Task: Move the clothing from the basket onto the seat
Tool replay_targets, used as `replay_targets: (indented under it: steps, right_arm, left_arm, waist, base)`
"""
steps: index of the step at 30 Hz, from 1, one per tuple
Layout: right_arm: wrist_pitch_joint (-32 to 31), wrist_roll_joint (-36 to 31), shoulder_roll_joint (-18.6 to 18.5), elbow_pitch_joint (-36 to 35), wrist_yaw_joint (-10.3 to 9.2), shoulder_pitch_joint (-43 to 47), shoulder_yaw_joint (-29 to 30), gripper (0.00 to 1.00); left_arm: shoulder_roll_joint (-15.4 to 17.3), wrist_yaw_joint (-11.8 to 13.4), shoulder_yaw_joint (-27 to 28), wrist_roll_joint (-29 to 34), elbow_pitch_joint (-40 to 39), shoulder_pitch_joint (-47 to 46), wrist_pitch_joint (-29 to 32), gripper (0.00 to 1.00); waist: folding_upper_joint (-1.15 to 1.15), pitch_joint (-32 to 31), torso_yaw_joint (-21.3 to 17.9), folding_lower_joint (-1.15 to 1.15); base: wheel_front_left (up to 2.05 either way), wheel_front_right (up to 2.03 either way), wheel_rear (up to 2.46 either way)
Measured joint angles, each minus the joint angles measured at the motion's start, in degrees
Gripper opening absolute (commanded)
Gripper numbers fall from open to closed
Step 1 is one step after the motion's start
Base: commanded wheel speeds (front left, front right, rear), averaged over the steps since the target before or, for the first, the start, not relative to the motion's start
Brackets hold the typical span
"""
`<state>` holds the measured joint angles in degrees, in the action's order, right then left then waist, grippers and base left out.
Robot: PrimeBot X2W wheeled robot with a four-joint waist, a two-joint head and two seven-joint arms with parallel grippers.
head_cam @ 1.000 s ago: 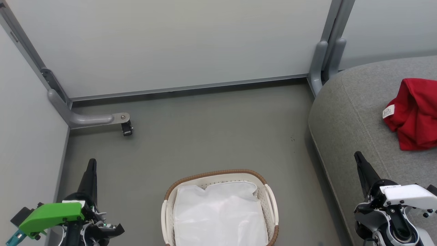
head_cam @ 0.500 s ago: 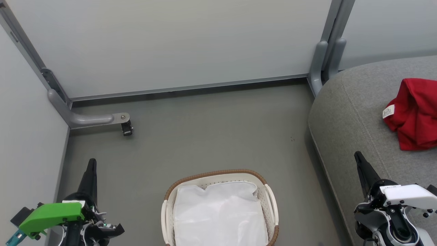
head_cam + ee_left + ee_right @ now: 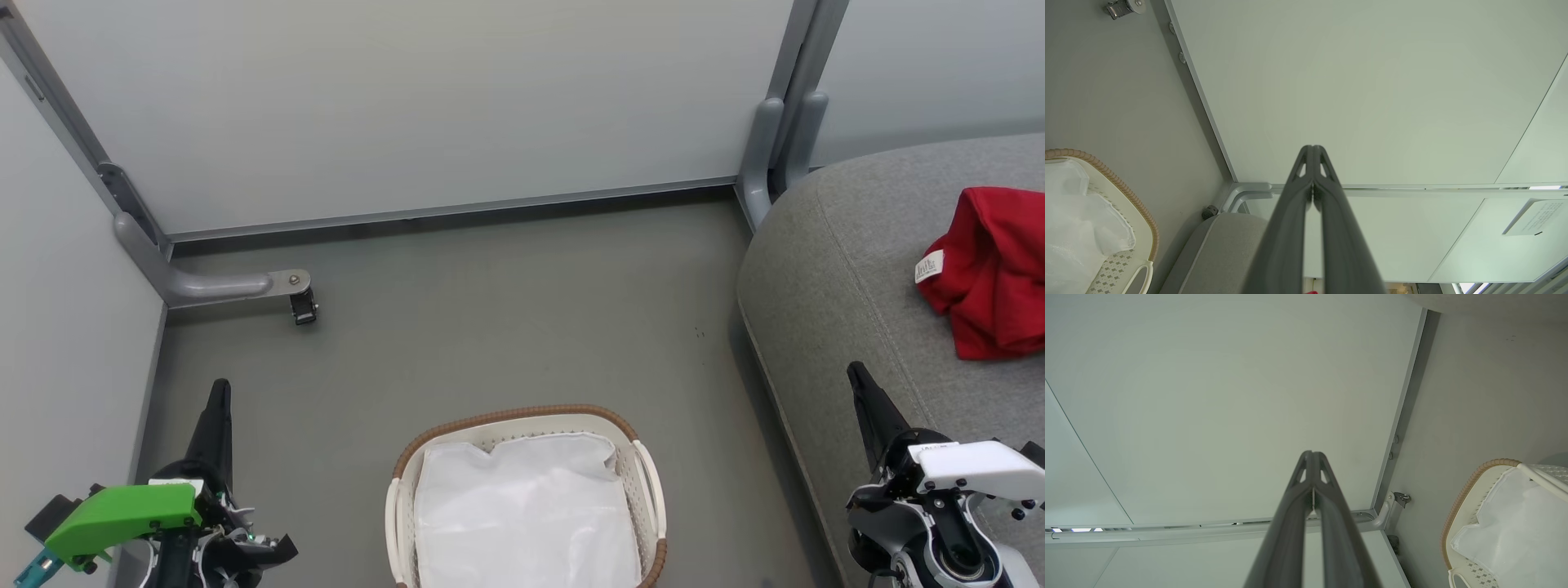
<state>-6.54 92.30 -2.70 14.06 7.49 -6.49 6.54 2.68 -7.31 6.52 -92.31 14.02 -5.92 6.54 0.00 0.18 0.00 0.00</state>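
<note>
At the far left of the head view, the left hand [image 3: 219, 389] hangs over the smooth grey floor [image 3: 490, 327], its two long dark fingers pressed together and holding nothing. A bright green plastic cover [image 3: 122, 514] sits on its wrist. Beyond it, a small black caster [image 3: 304, 308] tips the grey metal foot of the pale partition panels [image 3: 408, 106].

In the lower middle stands the basket [image 3: 514, 414], white perforated plastic with a brown woven rim and looped side handles. A crumpled white sheet [image 3: 526, 506] lines it.

To the right, the seat [image 3: 833, 261] is a rounded light-grey woven cushion with a stitched seam. The clothing [image 3: 992, 273] lies bunched on it, soft and bright red. Its small white label [image 3: 929, 267] carries print too small to read.

At the far right, the right hand [image 3: 855, 373] is over the seat's near edge, fingers closed and empty, with a white cover [image 3: 980, 461] on its wrist.

The left wrist view adds a paper notice [image 3: 1531, 216] on a panel, its writing illegible. Both wrist views show the fingertips meeting.
</note>
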Motion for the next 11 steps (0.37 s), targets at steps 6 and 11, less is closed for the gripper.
replay_targets:
  steps: [6,11]
  right_arm:
    - [0.0,0.0,0.0,0.0,0.0,0.0,0.0,0.0]
    - [0.0,0.0,0.0,0.0,0.01,0.0,0.0,0.0]
  left_arm:
    - [0.0,0.0,0.0,0.0,0.0,0.0,0.0,0.0]
    - [0.0,0.0,0.0,0.0,0.0,0.0,0.0,0.0]
  waist:
    - [0.0,0.0,0.0,0.0]
    - [0.0,0.0,0.0,0.0]
  base:
    - [0.0,0.0,0.0]
    - [0.0,0.0,0.0]
